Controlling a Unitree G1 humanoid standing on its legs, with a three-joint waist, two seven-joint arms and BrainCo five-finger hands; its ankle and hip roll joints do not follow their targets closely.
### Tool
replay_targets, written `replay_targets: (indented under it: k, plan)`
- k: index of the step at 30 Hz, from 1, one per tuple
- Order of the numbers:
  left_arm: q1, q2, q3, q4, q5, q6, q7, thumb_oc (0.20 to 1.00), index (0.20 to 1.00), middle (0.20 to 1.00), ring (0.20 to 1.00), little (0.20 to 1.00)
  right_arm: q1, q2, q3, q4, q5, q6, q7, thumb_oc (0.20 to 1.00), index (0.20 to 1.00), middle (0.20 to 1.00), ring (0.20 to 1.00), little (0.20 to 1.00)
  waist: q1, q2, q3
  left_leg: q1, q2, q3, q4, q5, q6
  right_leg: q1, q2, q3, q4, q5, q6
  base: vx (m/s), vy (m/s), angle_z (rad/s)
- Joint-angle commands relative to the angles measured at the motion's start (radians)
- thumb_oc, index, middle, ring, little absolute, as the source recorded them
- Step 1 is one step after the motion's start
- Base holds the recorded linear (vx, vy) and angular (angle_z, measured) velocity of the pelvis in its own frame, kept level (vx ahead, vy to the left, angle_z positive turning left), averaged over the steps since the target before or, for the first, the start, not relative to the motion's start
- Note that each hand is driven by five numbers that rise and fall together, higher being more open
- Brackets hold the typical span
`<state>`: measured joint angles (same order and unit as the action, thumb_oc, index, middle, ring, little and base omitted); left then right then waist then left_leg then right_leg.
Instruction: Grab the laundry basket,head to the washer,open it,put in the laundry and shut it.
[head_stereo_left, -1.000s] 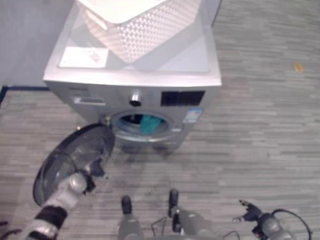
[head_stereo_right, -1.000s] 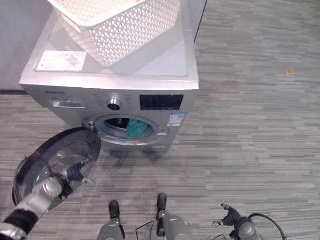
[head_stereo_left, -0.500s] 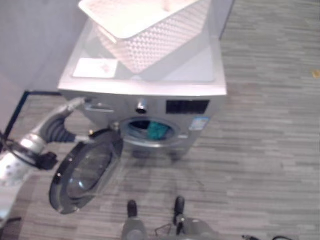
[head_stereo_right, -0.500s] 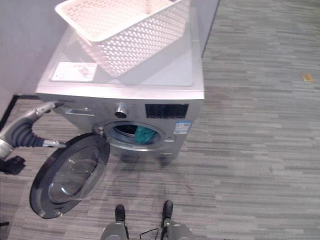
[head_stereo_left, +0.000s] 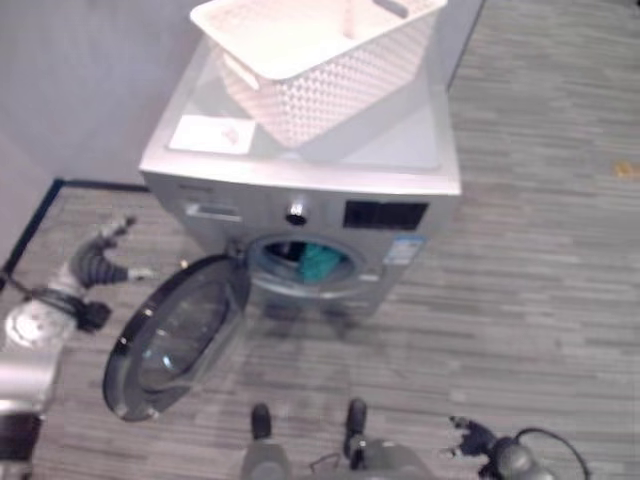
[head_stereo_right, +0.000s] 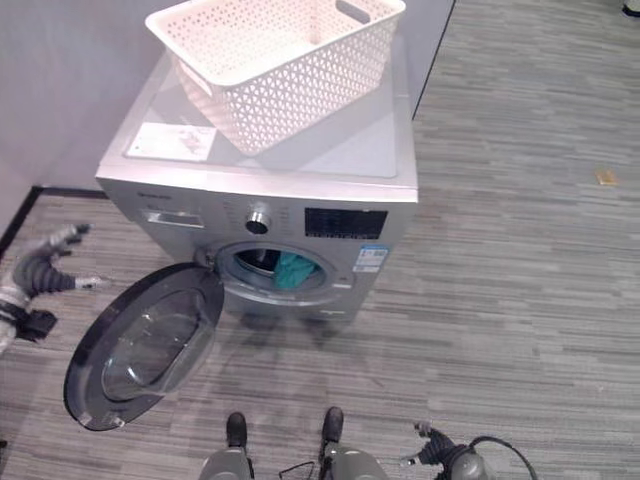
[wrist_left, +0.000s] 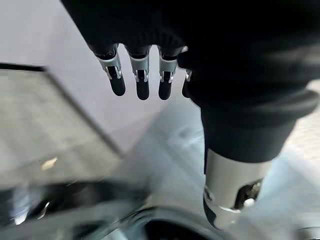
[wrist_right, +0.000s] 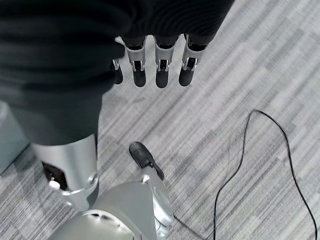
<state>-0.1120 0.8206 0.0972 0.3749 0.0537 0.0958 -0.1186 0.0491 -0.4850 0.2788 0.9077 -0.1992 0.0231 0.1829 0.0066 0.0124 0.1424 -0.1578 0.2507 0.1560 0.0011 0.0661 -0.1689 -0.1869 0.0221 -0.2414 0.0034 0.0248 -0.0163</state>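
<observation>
Left hand (head_stereo_right: 45, 262) raised beside open washer door (head_stereo_right: 140, 345), fingers spread, holding nothing, right hand (head_stereo_right: 432, 452) low, fingers relaxed, empty.

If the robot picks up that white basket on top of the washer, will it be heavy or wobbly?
Probably light: the white basket has walls full of small holes and looks empty inside. It likely stays stiff, since it keeps its boxy shape. It sits crooked on the washer top, so a push might slide it on that smooth surface.
</observation>
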Motion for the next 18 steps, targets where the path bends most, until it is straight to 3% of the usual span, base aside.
replay_targets:
  k: [1, 5, 11, 15, 18]
  plan:
    - [-0.007, 0.008, 0.004, 0.046, 0.09, 0.006, 0.094, 1.0, 1.0, 1.0, 1.0, 1.0, 0.065, -0.042, 0.024, -0.045, -0.035, 0.018, 0.025, 1.0, 1.0, 1.0, 1.0, 1.0, -0.033, -0.038, -0.051, -0.113, 0.001, -0.01, 0.024, 0.122, 0.049, 0.046, -0.037, 0.007, 0.011, -0.097, 0.06, 0.0, 0.004, -0.07]
    - [-0.09, -0.055, -0.09, 0.283, 0.105, 0.024, 0.135, 1.0, 1.0, 1.0, 1.0, 1.0, 0.073, -0.058, 0.027, -0.042, -0.048, 0.021, 0.025, 1.0, 1.0, 1.0, 1.0, 1.0, -0.052, -0.045, -0.052, -0.127, 0.008, -0.006, 0.022, 0.127, 0.05, 0.028, -0.034, 0.012, 0.018, -0.099, 0.056, 0.0, 0.002, -0.03]
    - [-0.173, -0.107, -0.223, 0.54, 0.099, -0.002, 0.135, 1.0, 1.0, 1.0, 1.0, 1.0, 0.065, -0.091, 0.039, -0.058, -0.043, 0.005, -0.008, 1.0, 1.0, 1.0, 1.0, 1.0, -0.07, -0.045, -0.07, -0.131, 0.012, -0.012, 0.02, 0.108, 0.042, 0.017, -0.025, 0.033, 0.026, -0.12, 0.058, 0.05, 0.008, -0.06]
    - [-0.16, -0.128, -0.263, 0.515, 0.116, -0.009, 0.123, 1.0, 1.0, 1.0, 1.0, 1.0, 0.062, -0.102, 0.034, -0.079, -0.04, -0.002, -0.023, 1.0, 1.0, 1.0, 1.0, 1.0, -0.069, -0.042, -0.068, -0.145, 0.015, 0.0, 0.033, 0.126, 0.053, 0.006, -0.025, 0.028, 0.031, -0.104, 0.052, -0.05, 0.015, -0.08]
    - [-0.081, -0.158, -0.277, 0.332, 0.123, -0.014, 0.093, 1.0, 1.0, 1.0, 1.0, 1.0, 0.066, -0.103, 0.015, -0.088, -0.042, -0.007, -0.037, 1.0, 1.0, 1.0, 1.0, 1.0, -0.062, -0.039, -0.067, -0.145, 0.014, -0.002, 0.041, 0.126, 0.053, 0.011, -0.025, 0.029, 0.033, -0.107, 0.051, 0.02, 0.002, -0.05]
